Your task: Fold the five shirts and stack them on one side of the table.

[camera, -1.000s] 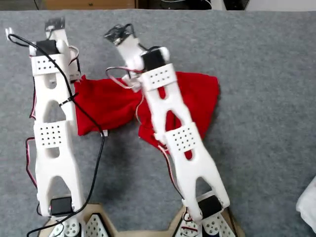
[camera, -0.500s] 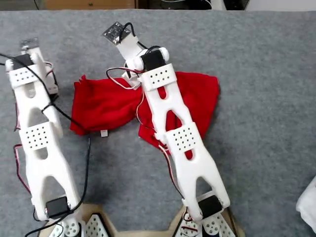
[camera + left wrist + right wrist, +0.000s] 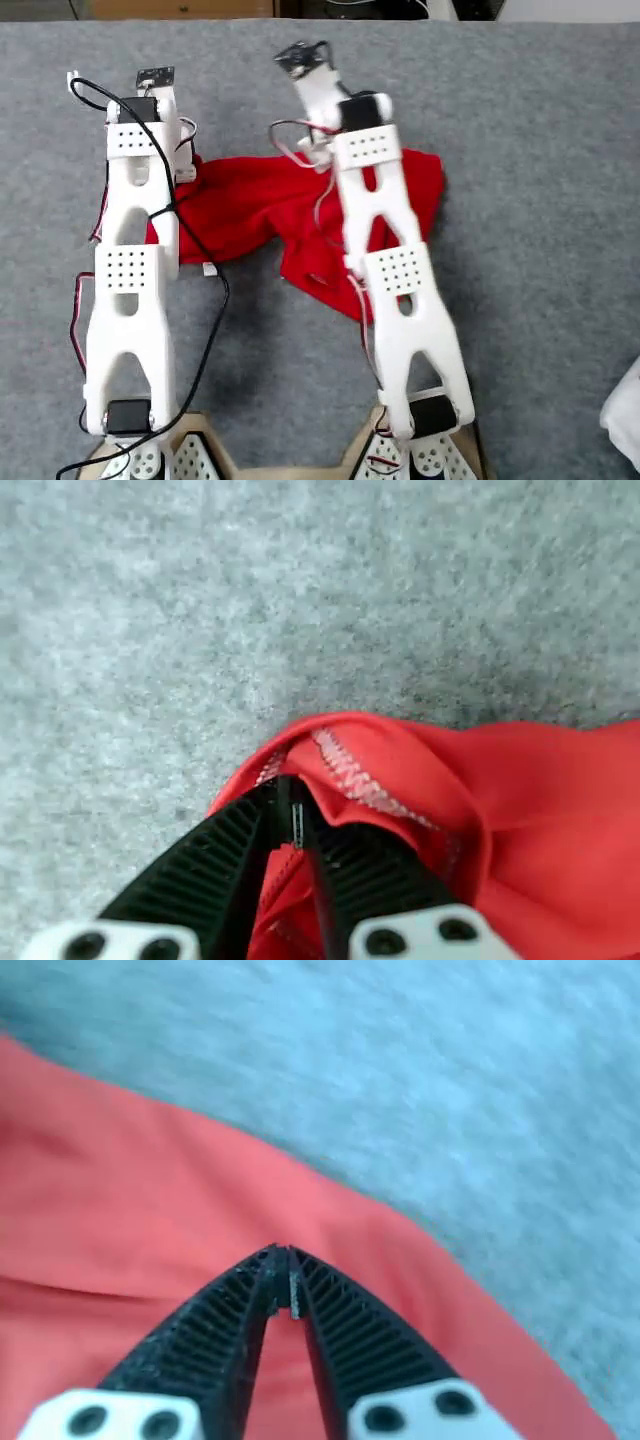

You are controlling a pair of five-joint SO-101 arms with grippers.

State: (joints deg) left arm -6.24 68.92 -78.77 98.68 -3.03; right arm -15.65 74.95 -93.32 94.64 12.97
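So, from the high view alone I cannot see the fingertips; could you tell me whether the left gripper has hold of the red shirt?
Observer: No, the left gripper is shut against the red shirt, only touching its stitched hem.
Operator: Thank you. And the right one?
Observer: The right gripper is shut too, tips over flat red cloth; whether any is pinched, I cannot tell.
Operator: Is it near an edge?
Observer: Yes, the shirt's edge and the grey table lie a little beyond its tips.
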